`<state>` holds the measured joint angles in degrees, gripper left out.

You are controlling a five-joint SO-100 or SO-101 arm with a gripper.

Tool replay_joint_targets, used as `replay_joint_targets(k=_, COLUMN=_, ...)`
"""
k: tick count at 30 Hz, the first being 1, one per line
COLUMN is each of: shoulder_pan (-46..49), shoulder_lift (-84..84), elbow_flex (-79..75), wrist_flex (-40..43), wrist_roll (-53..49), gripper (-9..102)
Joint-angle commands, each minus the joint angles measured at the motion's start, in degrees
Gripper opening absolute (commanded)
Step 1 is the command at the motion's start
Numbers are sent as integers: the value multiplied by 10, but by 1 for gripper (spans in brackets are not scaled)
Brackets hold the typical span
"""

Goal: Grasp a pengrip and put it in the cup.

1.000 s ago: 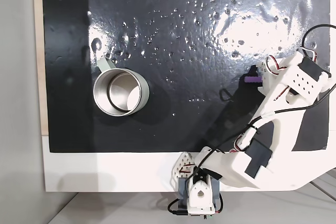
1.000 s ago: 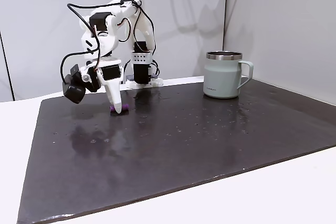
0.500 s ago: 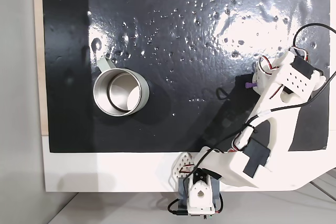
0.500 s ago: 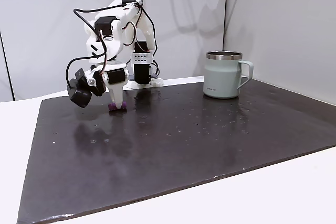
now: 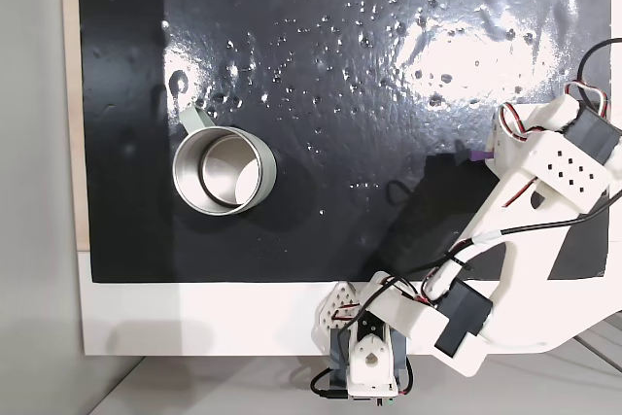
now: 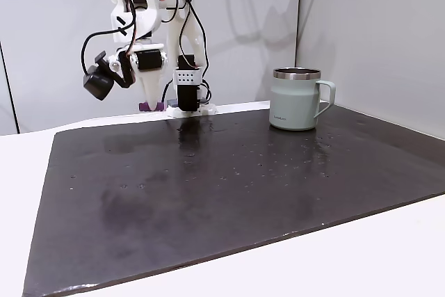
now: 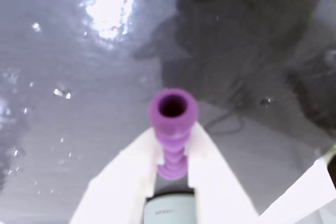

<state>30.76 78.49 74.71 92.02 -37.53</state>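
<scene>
The pengrip (image 7: 171, 153), a small purple ribbed tube, is pinched between the two white fingers of my gripper (image 7: 173, 136), its open end facing my wrist camera. In a fixed view from above, the gripper (image 5: 485, 154) is at the mat's right side with the purple pengrip (image 5: 476, 156) poking out to the left. The side fixed view shows the gripper (image 6: 153, 101) lifted well above the mat, with the pengrip (image 6: 150, 107) at its tip. The cup (image 5: 224, 170) stands upright at the mat's left, far from the gripper. That cup (image 6: 295, 99) is pale grey-green with a side handle.
A black shiny mat (image 5: 321, 75) spotted with droplets covers the table. The arm's base (image 5: 366, 362) sits at the mat's near edge, and cables loop around the arm (image 6: 115, 29). A white wall stands behind the mat in the side view.
The gripper closed on the pengrip on the mat, then rose well above the mat with it. The cup has not moved.
</scene>
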Motion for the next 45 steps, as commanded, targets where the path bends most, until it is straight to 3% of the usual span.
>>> replay_joint_targets(k=1, shoulder_pan=6, shoulder_lift=59, elbow_flex=-70, wrist_flex=40, wrist_roll=11, gripper=0)
replay_joint_targets(k=9, shoulder_pan=-47, shoulder_lift=182, elbow_flex=-62, wrist_flex=47, wrist_roll=63, gripper=0)
replay_joint_targets(k=30, shoulder_pan=-434, shoulder_lift=280, elbow_flex=-62, wrist_flex=52, wrist_roll=273, gripper=0)
replay_joint_targets(k=45, shoulder_pan=-692, shoulder_lift=277, elbow_flex=-49, wrist_flex=53, wrist_roll=308, gripper=0)
